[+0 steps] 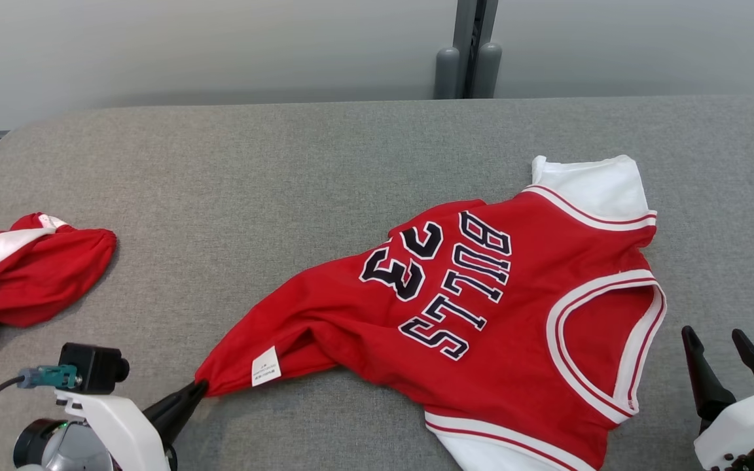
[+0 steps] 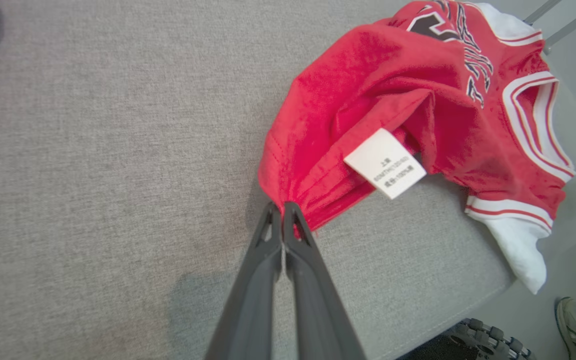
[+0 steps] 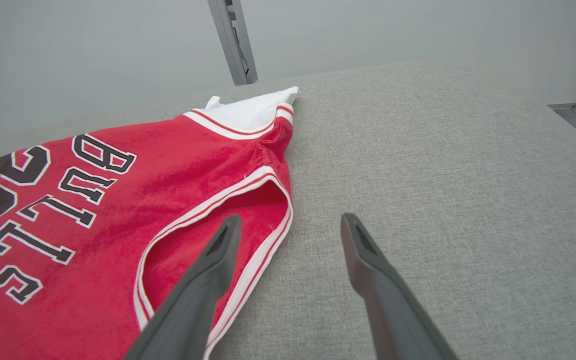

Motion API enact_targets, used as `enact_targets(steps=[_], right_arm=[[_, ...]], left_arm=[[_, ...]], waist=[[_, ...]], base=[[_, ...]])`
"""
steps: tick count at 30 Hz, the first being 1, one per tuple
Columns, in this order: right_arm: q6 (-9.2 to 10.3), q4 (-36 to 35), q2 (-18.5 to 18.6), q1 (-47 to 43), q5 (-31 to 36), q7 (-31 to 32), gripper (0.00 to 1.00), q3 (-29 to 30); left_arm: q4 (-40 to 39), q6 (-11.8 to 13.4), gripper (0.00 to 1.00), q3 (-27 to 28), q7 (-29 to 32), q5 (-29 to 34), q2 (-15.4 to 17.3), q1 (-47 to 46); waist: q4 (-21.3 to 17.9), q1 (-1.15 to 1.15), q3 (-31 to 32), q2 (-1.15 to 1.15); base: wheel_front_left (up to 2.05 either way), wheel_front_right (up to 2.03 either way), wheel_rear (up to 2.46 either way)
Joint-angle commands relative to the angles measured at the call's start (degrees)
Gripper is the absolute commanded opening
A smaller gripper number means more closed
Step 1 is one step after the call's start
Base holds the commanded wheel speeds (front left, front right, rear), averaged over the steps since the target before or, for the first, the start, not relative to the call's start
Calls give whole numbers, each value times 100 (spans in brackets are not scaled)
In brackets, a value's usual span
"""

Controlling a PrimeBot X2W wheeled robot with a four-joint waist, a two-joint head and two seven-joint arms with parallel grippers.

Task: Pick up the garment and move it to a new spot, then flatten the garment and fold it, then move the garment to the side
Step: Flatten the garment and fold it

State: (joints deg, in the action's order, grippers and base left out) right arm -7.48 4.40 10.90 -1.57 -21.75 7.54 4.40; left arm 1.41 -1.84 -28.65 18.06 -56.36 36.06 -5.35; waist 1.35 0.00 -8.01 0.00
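**Left clamped on hem corner, right free**

Far left: a second red garment (image 1: 23,275) lies bunched on the grey table (image 1: 285,170), well apart from the work.

Left gripper (image 1: 199,389): fingers pinched tight on the jersey's hem corner, just beside the white label (image 1: 266,366).

Jersey (image 1: 501,307): mid-right on the table, lettering up, collar (image 1: 612,340) toward the right. The hem end is gathered into folds that run to the pinch. One white sleeve (image 2: 518,255) looks to hang over the near table edge.

Right gripper (image 1: 713,335): fingers spread, holding nothing, just beside the collar.

Handling, my read: light, soft, no stiffness. It will drape and drag, not slide as a sheet. A one-corner pull only ropes it up. The second hold should be the other hem corner or a shoulder seam, since the thicker trim should grip better.
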Motion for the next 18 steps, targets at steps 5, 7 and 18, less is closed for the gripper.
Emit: enact_targets(steps=[5,7,18], right_arm=[[-3,-28,55,-2,-41,43,100,45],[-3,-22,29,0,-27,47,100,30],[-3,25,-32,-123,-27,85,100,6]], left_arm=[[388,-81,0,37,-97,-98,-42,123],[601,-120,0,40,-155,-103,-51,142],[583,103,100,230,-765,120,-228,-53]], waist=[[-13,0,6,0],[-24,0,17,0],[7,0,208,0]], base=[[0,0,0],[0,0,0],[0,0,0]])
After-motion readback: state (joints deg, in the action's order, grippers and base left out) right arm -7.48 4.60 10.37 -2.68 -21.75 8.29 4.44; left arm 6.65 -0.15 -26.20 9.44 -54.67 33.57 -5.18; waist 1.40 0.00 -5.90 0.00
